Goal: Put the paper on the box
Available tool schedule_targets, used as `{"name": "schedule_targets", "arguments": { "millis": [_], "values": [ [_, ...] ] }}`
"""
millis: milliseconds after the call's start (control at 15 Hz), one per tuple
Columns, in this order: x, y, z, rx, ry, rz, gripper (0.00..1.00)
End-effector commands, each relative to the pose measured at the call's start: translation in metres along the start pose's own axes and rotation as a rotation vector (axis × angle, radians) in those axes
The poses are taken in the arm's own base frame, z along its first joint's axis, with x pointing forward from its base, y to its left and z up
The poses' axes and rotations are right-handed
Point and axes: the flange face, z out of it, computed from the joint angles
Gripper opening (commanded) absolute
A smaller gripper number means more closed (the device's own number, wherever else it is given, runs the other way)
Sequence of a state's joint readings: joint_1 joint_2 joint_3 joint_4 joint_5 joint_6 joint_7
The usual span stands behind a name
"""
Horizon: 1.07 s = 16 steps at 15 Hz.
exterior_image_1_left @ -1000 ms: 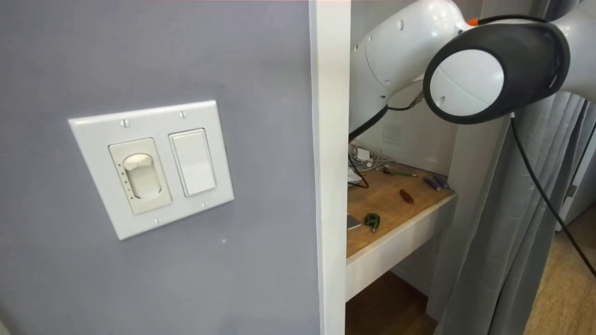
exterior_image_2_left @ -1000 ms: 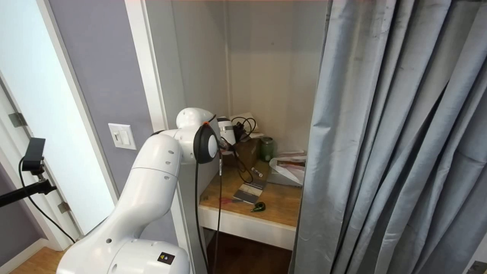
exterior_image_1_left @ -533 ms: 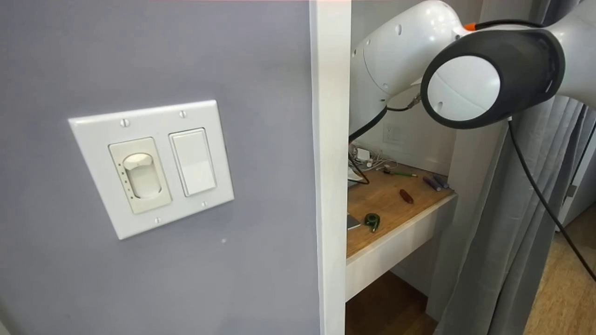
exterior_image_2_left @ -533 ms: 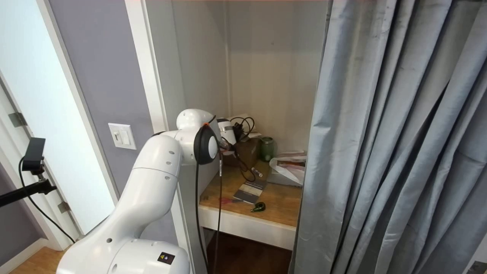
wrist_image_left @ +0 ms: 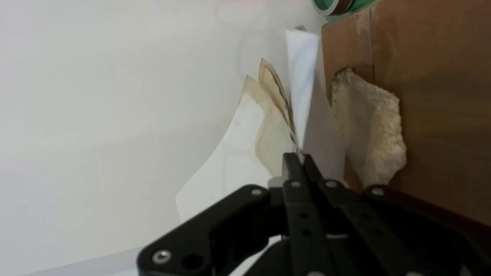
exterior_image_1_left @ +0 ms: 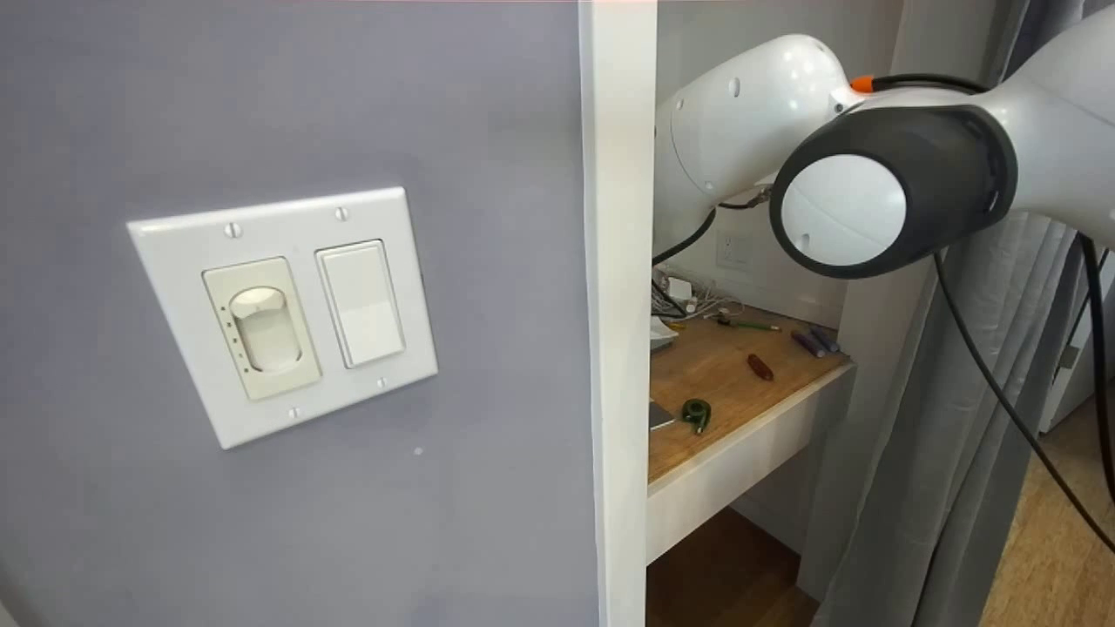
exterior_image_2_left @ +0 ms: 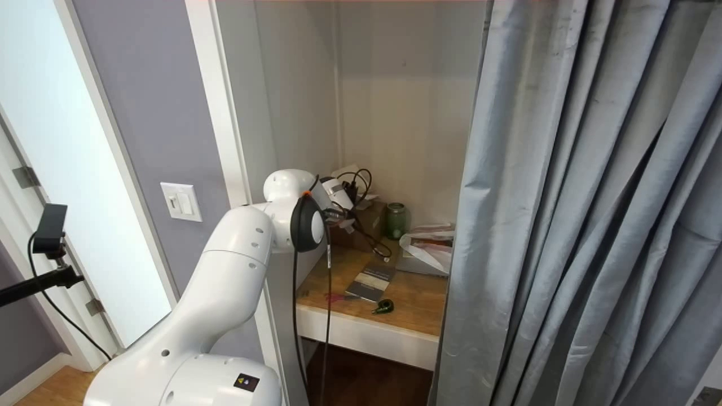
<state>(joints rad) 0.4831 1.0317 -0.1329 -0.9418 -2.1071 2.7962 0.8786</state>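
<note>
The paper [wrist_image_left: 234, 149] is a bundle of white and cream sheets with curled edges, seen in the wrist view. My gripper [wrist_image_left: 302, 158] is shut on its edge, the fingertips nearly together. In an exterior view some of the paper [exterior_image_2_left: 345, 170] shows behind my wrist. The brown cardboard box [wrist_image_left: 441, 88] is close on the right of the fingers in the wrist view; it also shows in an exterior view [exterior_image_2_left: 373, 217]. A white folded sheet [wrist_image_left: 303, 73] and a rough beige piece [wrist_image_left: 374, 126] lie against the box. My fingers are hidden in both exterior views.
A green jar [exterior_image_2_left: 396, 221] stands beside the box. On the wooden shelf [exterior_image_2_left: 417, 307] are a booklet [exterior_image_2_left: 370, 283], a green tape dispenser [exterior_image_2_left: 383, 307] and a white bag [exterior_image_2_left: 431, 248]. A wall post [exterior_image_1_left: 620, 348] and a grey curtain [exterior_image_2_left: 519, 214] flank the opening. Cables hang from my arm.
My arm has moved lower, and the wrist has tilted. The paper behind the wrist has shifted slightly left in an exterior view, and the hanging cable loop has swung right.
</note>
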Motion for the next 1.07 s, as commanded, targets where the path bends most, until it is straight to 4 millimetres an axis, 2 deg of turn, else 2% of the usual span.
{"name": "schedule_targets", "arguments": {
  "millis": [0, 400, 467, 533, 1000],
  "values": [
    [0.003, -0.012, 0.008, -0.031, 0.076, -0.049, 0.01],
    [-0.003, -0.029, 0.009, 0.018, 0.096, -0.023, 0.01],
    [-0.004, -0.029, 0.009, 0.021, 0.097, -0.024, 0.28],
    [-0.005, -0.028, 0.009, 0.027, 0.095, -0.020, 0.29],
    [-0.003, -0.001, -0.002, 0.082, 0.119, 0.016, 0.77]
  ]
}}
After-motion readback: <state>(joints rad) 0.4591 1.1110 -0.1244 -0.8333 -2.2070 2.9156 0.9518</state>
